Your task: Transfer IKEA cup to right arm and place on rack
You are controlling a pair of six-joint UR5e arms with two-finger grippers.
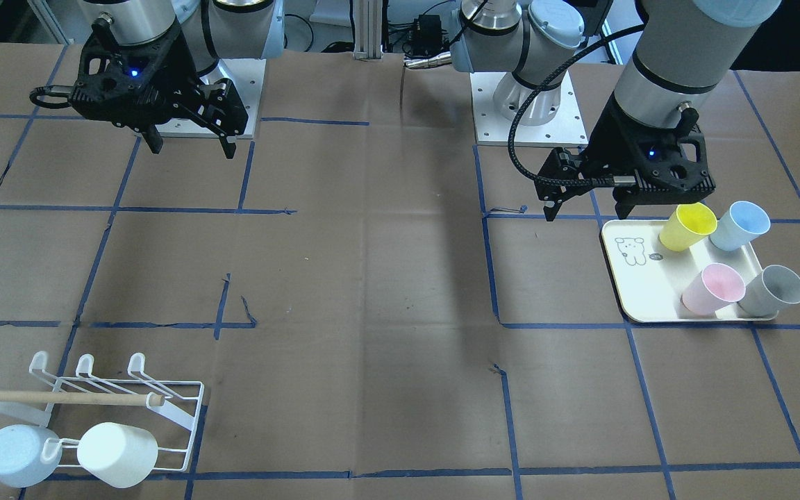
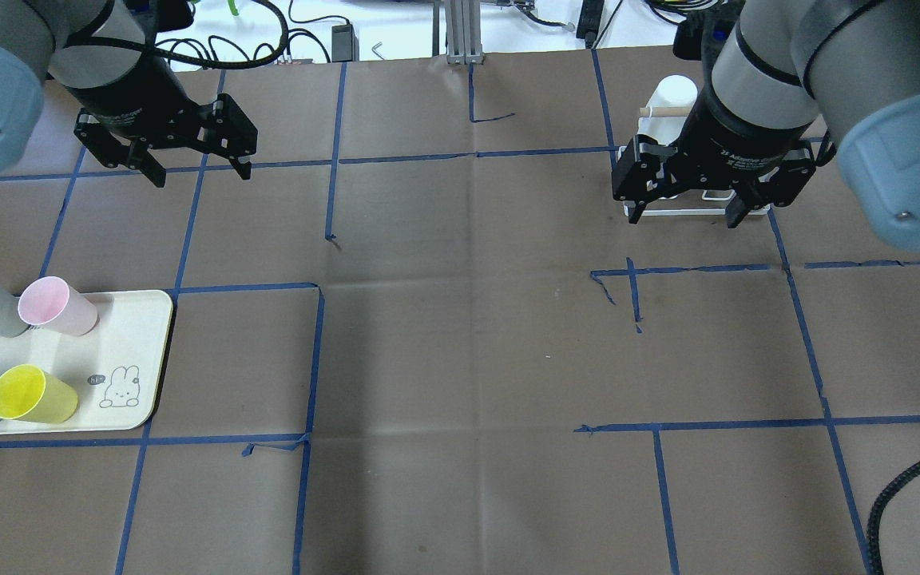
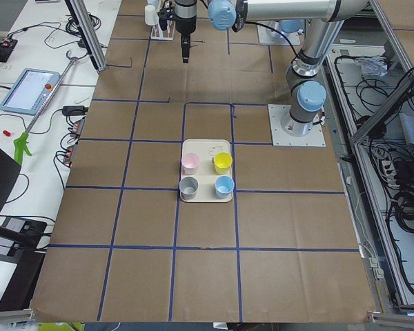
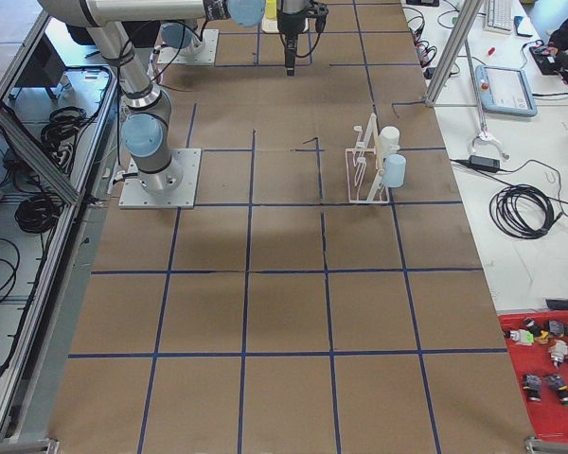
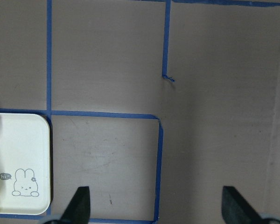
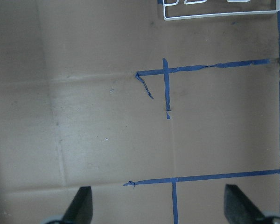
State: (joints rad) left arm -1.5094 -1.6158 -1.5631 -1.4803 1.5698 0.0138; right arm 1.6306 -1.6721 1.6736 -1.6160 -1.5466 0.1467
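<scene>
Front-facing: across the counter [image 1: 400,278], facing the robot, steeply downward, mid-range.
Overhead: behind the robot, forward and down; tray [image 1: 650,292] and rack [image 1: 60,397] shared with front-facing, mirrored.
Sides: at counter ends, high, far, whole counter lengthwise.
Wrists: close, straight down; tray corner in the left, rack edge in the right.

Brown taped table [image 1: 372,278] carries tray [image 1: 639,295] and rack [image 1: 60,397].

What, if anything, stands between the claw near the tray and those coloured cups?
Nothing visible. The left claw hangs open above the table beside the tray; only air separates it from the yellow cup and its neighbours.
</scene>
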